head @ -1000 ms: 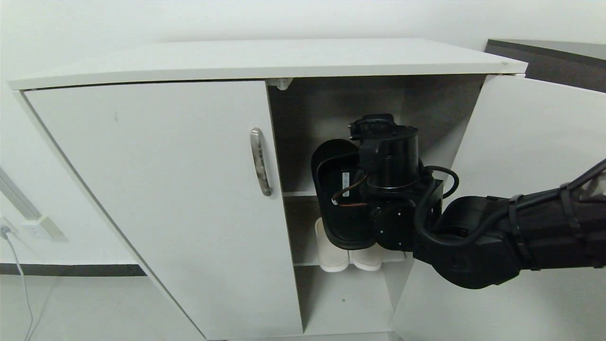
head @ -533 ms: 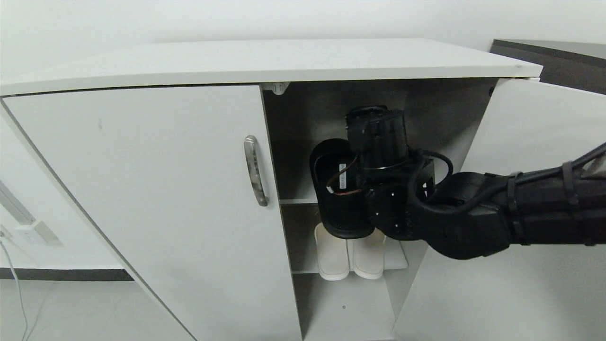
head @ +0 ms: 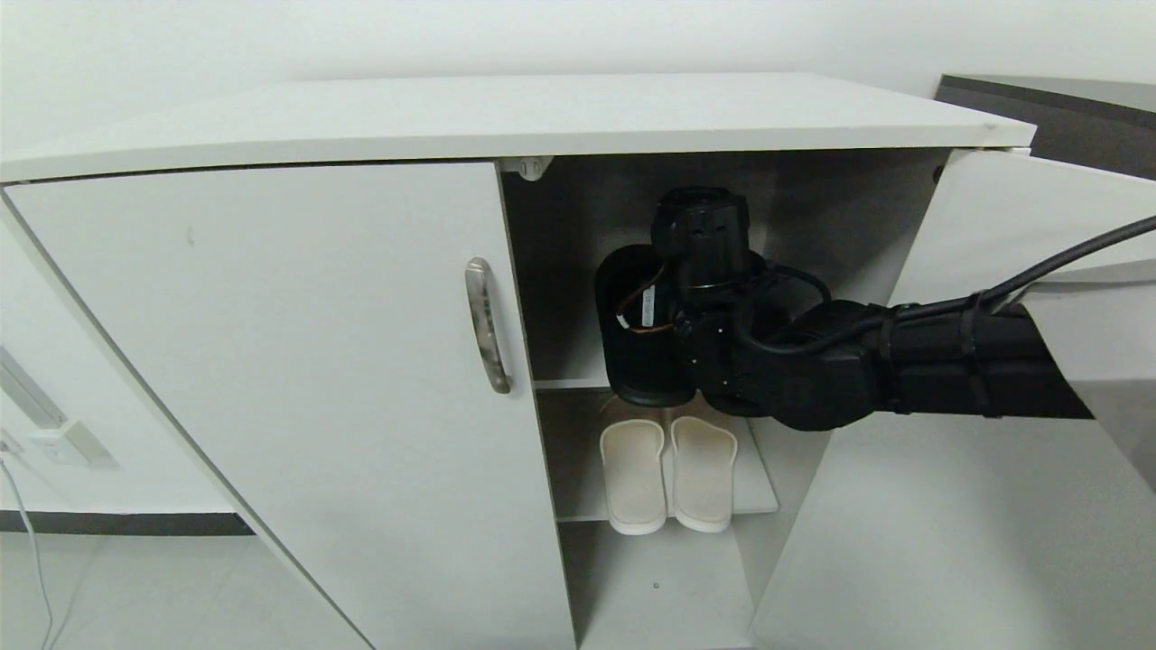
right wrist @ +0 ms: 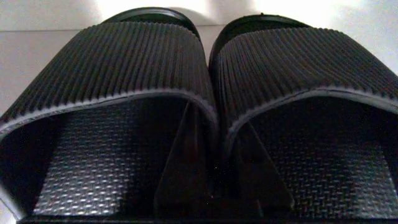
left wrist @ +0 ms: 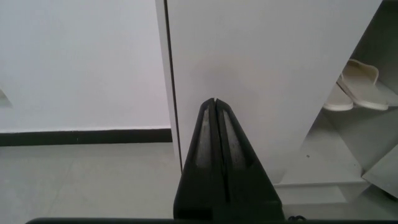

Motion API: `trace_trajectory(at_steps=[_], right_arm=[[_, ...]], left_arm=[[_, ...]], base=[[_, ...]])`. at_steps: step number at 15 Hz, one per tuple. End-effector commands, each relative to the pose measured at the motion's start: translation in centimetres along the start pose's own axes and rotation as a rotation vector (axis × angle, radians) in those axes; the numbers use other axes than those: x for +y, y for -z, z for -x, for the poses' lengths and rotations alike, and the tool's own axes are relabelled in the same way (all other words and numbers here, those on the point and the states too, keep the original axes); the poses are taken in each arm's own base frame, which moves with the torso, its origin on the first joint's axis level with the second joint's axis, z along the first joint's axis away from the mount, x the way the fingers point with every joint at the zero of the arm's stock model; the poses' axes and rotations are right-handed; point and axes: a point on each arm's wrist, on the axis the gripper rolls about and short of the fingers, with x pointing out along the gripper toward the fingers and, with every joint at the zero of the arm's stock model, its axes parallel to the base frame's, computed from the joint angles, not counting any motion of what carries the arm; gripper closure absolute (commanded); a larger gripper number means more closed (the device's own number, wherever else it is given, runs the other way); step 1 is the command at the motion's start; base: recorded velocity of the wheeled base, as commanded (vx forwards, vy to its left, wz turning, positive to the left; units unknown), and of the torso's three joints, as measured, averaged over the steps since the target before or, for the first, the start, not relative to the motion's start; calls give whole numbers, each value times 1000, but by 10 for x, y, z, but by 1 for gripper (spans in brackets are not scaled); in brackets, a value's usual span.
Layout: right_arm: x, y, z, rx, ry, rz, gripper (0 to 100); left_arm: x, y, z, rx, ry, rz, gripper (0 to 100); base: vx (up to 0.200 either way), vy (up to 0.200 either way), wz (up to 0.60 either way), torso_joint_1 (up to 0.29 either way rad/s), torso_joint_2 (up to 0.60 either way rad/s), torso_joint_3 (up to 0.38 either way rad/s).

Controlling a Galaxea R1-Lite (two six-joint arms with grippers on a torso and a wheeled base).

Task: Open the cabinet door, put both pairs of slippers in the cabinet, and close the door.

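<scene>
A pair of black ribbed slippers [right wrist: 143, 68] is held side by side, with my right gripper [right wrist: 216, 167] shut on their adjoining inner walls. In the head view the black slippers [head: 635, 366] are inside the open right half of the white cabinet [head: 506, 113], at the level of the upper shelf [head: 564, 384]; whether they rest on it I cannot tell. A pair of white slippers [head: 632, 474] lies on the shelf below, also seen as the white slippers [left wrist: 360, 87]. My left gripper [left wrist: 214, 143] is shut on nothing, low in front of the shut left door [left wrist: 267, 68].
The right door [head: 948, 506] stands swung open beside my right arm. The left door [head: 271, 379] is shut, with a metal handle [head: 488, 325]. A wall socket and cable [head: 54, 442] are at the far left. The bottom compartment [head: 659, 587] is bare.
My right arm has carried the black slippers deeper into the cabinet, uncovering the white pair below. The head camera shifted slightly at first. The white slippers stayed put.
</scene>
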Motion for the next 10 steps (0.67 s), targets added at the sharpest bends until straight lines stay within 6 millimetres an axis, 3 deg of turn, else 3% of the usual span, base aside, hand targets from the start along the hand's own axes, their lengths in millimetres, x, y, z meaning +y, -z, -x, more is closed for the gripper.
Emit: trace_trajectory(at_steps=[1, 6, 7, 10], right_arm=[[2, 7, -11, 4, 9, 3, 100], [4, 10, -14, 8, 10, 4, 100], [4, 10, -14, 9, 10, 5, 0], [1, 7, -6, 12, 5, 13, 0]], left_arm=[[0, 0, 0, 0, 0, 1, 100], [0, 0, 0, 0, -1, -1, 100], [0, 0, 0, 2, -1, -1, 100], [0, 0, 0, 0, -1, 1, 100]], base=[[0, 0, 0, 0, 0, 0], [0, 0, 0, 0, 0, 0], [0, 0, 0, 0, 0, 0], [0, 0, 0, 0, 0, 0]])
